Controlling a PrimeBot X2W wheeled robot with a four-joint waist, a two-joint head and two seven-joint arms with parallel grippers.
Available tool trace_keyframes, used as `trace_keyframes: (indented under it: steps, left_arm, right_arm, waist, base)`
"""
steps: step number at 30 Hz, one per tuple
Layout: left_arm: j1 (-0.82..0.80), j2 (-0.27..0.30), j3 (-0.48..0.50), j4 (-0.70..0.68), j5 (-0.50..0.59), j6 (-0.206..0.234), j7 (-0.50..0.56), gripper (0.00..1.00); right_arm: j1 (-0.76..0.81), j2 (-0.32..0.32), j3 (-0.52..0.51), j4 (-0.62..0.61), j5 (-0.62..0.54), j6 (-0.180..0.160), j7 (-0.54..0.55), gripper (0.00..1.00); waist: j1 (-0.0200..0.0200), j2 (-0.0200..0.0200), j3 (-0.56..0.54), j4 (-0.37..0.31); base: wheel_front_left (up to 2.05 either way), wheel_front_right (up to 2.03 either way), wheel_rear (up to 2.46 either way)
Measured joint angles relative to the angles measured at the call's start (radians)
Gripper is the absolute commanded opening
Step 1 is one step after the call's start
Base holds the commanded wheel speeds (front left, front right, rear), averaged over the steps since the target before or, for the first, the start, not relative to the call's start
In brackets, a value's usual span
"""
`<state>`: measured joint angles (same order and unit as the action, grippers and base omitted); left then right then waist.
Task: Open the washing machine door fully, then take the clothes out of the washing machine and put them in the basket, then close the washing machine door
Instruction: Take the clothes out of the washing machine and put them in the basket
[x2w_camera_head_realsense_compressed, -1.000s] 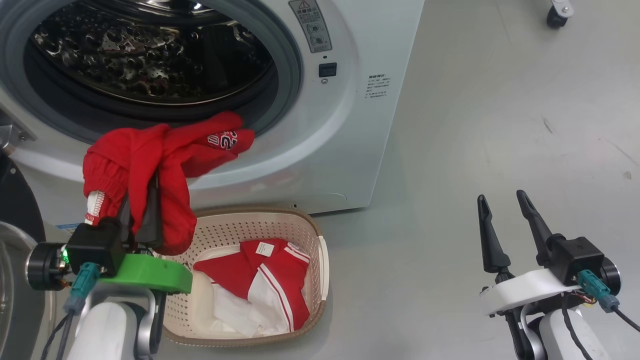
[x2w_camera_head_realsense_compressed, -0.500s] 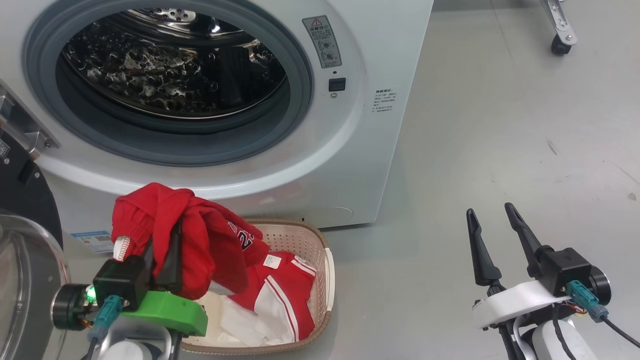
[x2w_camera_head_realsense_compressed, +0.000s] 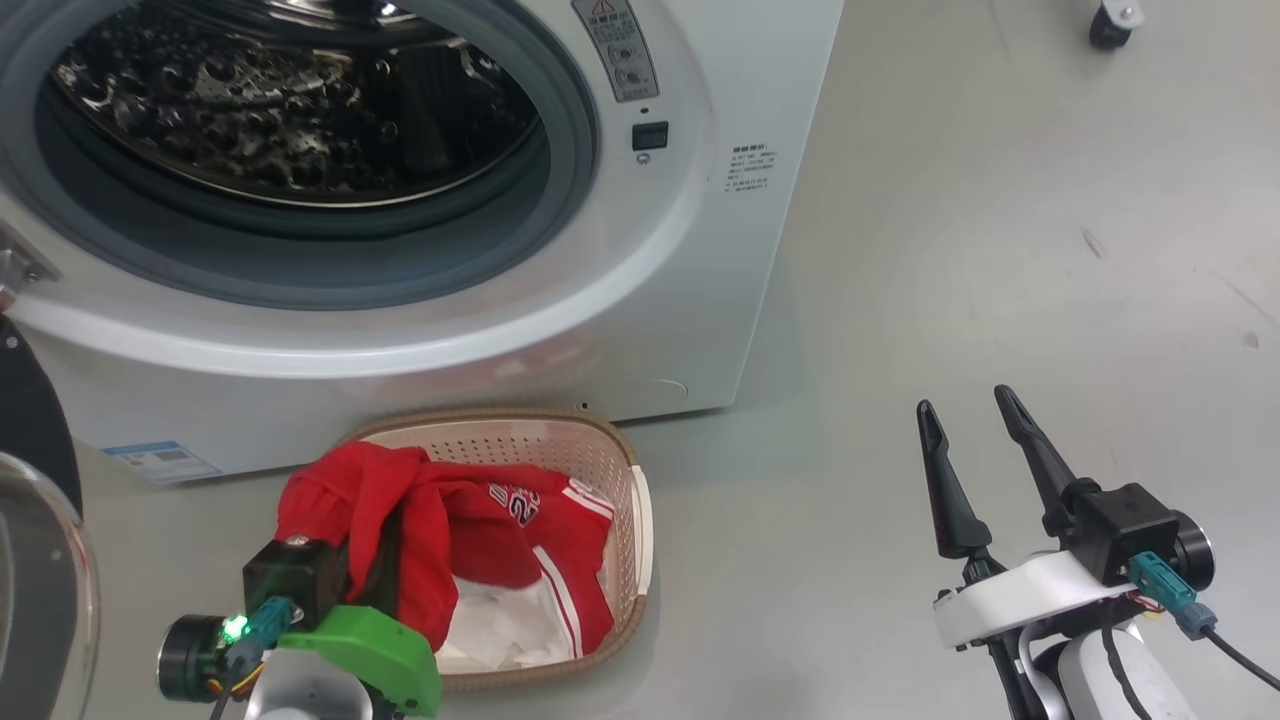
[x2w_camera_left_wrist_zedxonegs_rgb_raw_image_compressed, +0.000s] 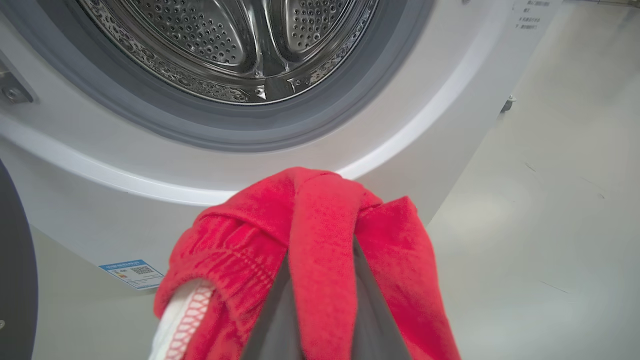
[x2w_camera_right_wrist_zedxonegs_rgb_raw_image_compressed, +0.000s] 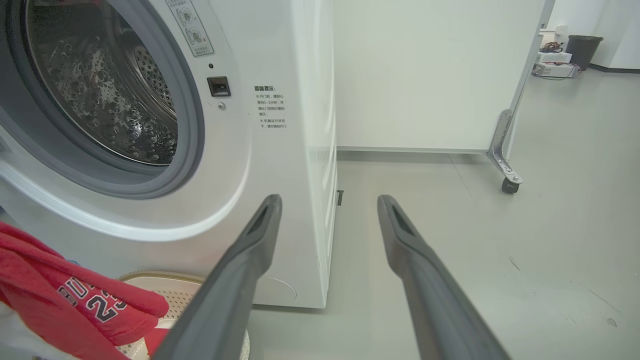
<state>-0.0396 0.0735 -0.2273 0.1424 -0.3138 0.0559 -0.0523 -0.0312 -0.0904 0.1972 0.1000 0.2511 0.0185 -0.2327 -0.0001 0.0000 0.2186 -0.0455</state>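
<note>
The big white washing machine takes up the top left of the head view. Its round hole is open, with a grey rubber ring around it and a shiny steel drum full of little holes inside. The grey floor fills the right side.

The washing machine door is swung open at the far left edge. You can see part of its black rim, and its clear glass below that.

The basket sits on the floor just in front of the machine, at the bottom of the view, left of the middle. It is cream with a brown rim. Red and white clothes lie inside it.

The left gripper is at the bottom left, over the near left side of the basket. It is pinching a red garment. In the left wrist view a strip of the red cloth runs between its two dark fingers. The cloth hangs over the fingers, and part of it lies on the clothes in the basket.

The right gripper is at the bottom right, above bare floor, well apart from the basket. Its two fingers are spread wide with nothing between them.

A small blue label is stuck low on the machine's front. A little black wheel is at the top right.
</note>
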Motion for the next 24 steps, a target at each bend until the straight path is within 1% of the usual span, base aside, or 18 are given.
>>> trace_keyframes:
  steps: [5, 12, 19, 24]
  left_arm:
    - [-0.048, -0.002, -0.013, 0.086, -0.003, -0.008, 0.035, 0.00]
    - [-0.184, -0.006, -0.010, 0.229, -0.003, -0.008, 0.079, 0.00]
    - [-0.304, -0.013, 0.005, 0.372, -0.009, -0.007, 0.141, 0.00]
    - [-0.376, -0.014, 0.042, 0.455, -0.029, 0.002, 0.174, 0.00]
  right_arm:
    - [-0.010, 0.000, 0.003, -0.031, -0.004, 0.001, 0.004, 1.00]
    - [-0.053, 0.004, 0.014, -0.057, -0.006, 0.007, 0.008, 1.00]
    - [-0.093, 0.013, 0.035, -0.067, -0.005, 0.020, 0.008, 1.00]
    - [-0.142, 0.021, 0.046, -0.079, 0.002, 0.028, 0.007, 1.00]
  waist:
    - [0.0000, 0.0000, 0.051, -0.013]
    - [0.0000, 0.0000, 0.139, -0.037]
    - [0.0001, 0.0000, 0.232, -0.074]
    - [0.0001, 0.0000, 0.299, -0.108]
  base:
    - [0.00, 0.00, 0.00]
    - [0.00, 0.00, 0.00]
    - [0.00, 0.00, 0.00]
    - [0.00, 0.00, 0.00]
